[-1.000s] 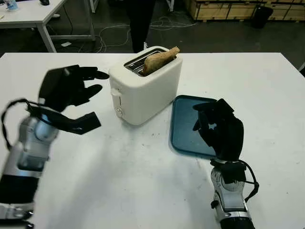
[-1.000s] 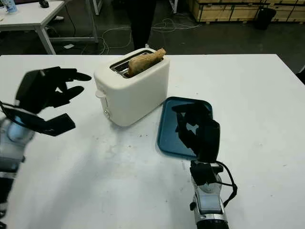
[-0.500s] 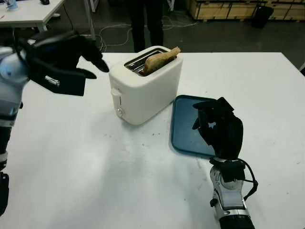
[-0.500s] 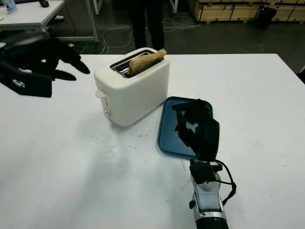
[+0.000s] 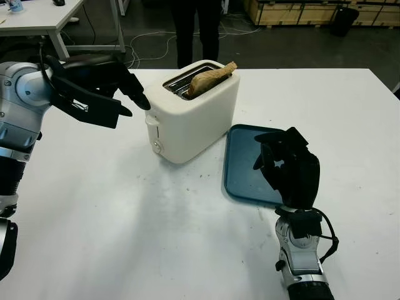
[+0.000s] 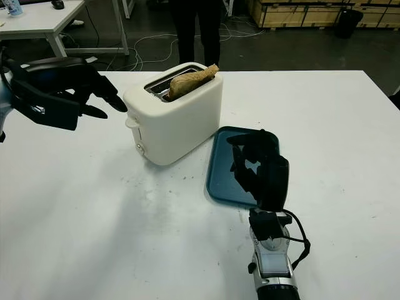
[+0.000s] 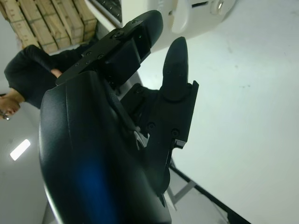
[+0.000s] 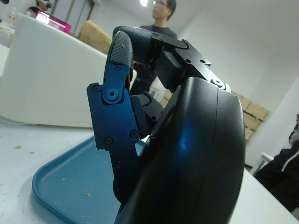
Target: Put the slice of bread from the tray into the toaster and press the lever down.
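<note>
A white toaster (image 5: 194, 119) stands mid-table with its lever (image 5: 149, 120) on the end facing left. A slice of bread (image 5: 211, 76) sticks up out of its slot, leaning. The blue tray (image 5: 240, 169) lies bare to the toaster's right. My left hand (image 5: 135, 104) hovers open just left of the toaster, level with its top, fingertips close to the lever end without touching. In the left wrist view its fingers (image 7: 175, 60) point toward the lever (image 7: 180, 21). My right hand (image 5: 278, 153) is parked nearly closed over the tray's near edge.
A person (image 5: 195, 28) stands behind the table's far edge. Another white table (image 5: 37, 19) is at the back left, with cables on the floor and wooden crates (image 5: 294, 11) beyond. Bare white tabletop (image 5: 137, 212) spreads in front of the toaster.
My left hand turned beside the toaster, staying near the lever end. The right hand stayed put. The person behind shifted.
</note>
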{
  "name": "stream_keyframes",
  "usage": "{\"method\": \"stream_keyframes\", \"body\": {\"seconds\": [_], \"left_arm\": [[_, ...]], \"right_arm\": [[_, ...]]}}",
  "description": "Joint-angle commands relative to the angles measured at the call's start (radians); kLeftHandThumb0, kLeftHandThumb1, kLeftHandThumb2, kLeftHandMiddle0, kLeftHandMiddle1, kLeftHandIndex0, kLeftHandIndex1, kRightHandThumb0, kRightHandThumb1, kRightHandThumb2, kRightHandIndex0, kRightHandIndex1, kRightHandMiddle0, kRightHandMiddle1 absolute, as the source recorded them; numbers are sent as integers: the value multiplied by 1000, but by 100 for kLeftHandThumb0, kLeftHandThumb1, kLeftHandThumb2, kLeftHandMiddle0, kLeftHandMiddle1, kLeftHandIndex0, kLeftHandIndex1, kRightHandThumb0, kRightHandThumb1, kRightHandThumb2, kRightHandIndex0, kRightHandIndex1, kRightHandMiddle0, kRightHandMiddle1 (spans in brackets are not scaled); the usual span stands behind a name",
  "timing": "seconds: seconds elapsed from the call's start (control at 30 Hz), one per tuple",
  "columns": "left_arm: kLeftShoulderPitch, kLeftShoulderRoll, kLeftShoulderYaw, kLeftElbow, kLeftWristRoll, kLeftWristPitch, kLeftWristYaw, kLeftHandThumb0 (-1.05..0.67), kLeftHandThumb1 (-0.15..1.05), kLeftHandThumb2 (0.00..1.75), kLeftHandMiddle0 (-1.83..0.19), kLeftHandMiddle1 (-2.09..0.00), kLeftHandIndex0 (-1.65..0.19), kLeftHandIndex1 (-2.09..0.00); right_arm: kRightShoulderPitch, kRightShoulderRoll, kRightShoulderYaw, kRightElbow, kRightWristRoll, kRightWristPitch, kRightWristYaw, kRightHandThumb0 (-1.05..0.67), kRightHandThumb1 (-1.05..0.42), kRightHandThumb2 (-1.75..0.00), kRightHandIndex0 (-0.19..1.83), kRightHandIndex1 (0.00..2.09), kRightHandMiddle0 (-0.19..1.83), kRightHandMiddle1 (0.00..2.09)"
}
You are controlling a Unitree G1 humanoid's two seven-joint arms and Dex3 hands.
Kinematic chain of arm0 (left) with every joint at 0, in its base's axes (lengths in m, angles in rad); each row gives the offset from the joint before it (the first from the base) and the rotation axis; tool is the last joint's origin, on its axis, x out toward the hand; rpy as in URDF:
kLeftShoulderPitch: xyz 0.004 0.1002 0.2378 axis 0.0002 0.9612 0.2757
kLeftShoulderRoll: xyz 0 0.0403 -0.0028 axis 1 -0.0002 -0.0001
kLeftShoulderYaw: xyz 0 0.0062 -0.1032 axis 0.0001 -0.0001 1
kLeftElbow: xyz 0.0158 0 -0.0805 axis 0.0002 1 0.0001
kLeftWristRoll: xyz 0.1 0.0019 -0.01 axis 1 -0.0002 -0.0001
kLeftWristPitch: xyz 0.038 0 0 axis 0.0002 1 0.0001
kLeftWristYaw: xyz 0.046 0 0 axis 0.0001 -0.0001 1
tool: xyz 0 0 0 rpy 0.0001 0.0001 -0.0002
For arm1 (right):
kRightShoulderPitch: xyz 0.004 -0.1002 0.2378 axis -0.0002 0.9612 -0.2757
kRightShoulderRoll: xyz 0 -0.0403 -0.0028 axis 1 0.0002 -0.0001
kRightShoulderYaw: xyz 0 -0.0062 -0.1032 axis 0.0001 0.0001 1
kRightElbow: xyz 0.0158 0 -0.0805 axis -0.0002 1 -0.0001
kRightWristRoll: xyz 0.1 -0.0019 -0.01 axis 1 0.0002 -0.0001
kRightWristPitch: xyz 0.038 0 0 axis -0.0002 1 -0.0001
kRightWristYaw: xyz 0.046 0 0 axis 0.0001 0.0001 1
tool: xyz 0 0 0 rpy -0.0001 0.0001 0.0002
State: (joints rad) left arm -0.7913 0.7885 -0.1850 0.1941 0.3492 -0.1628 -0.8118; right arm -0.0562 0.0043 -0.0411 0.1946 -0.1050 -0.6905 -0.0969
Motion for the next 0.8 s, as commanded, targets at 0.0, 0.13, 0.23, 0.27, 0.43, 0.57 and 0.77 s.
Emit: {"method": "stream_keyframes", "body": {"seconds": [0.0, 0.13, 0.23, 0.27, 0.43, 0.57, 0.77], "left_arm": [[18, -4, -11, 11, 4, -19, 12, -24, 90, 39, -93, -174, -89, 0], [39, -10, -13, 12, 6, -17, 15, -23, 88, 44, -87, -170, -86, 0], [48, -14, -17, 12, 8, -11, 12, -23, 88, 47, -75, -137, -86, -1], [50, -14, -19, 15, 8, -16, 13, -23, 88, 48, -71, -119, -87, -2], [48, -14, -34, 32, 15, -29, 11, -24, 90, 49, -74, -96, -86, -1], [41, -15, -43, 45, 21, -33, 13, -24, 90, 49, -67, -97, -83, 0], [37, -17, -51, 61, 46, -53, 31, -26, 92, 50, -68, -69, -78, 0]], "right_arm": [[-13, -4, -7, 10, 3, -33, -8, -47, -92, -41, 99, 175, 68, 167], [-16, -3, -10, 16, -9, -40, -17, -47, -92, -41, 99, 175, 67, 170], [-16, -1, -9, 17, -1, -43, -15, -46, -92, -41, 99, 175, 66, 171], [-16, -1, -10, 16, -2, -41, -16, -46, -92, -41, 99, 175, 66, 171], [-20, -5, -11, 23, -3, -57, -15, -45, -92, -42, 99, 175, 65, 172], [-21, -8, -15, 24, -19, -56, -23, -45, -92, -43, 99, 175, 65, 172], [-24, -10, -14, 31, -12, -70, -17, -44, -92, -43, 99, 175, 64, 173]]}}
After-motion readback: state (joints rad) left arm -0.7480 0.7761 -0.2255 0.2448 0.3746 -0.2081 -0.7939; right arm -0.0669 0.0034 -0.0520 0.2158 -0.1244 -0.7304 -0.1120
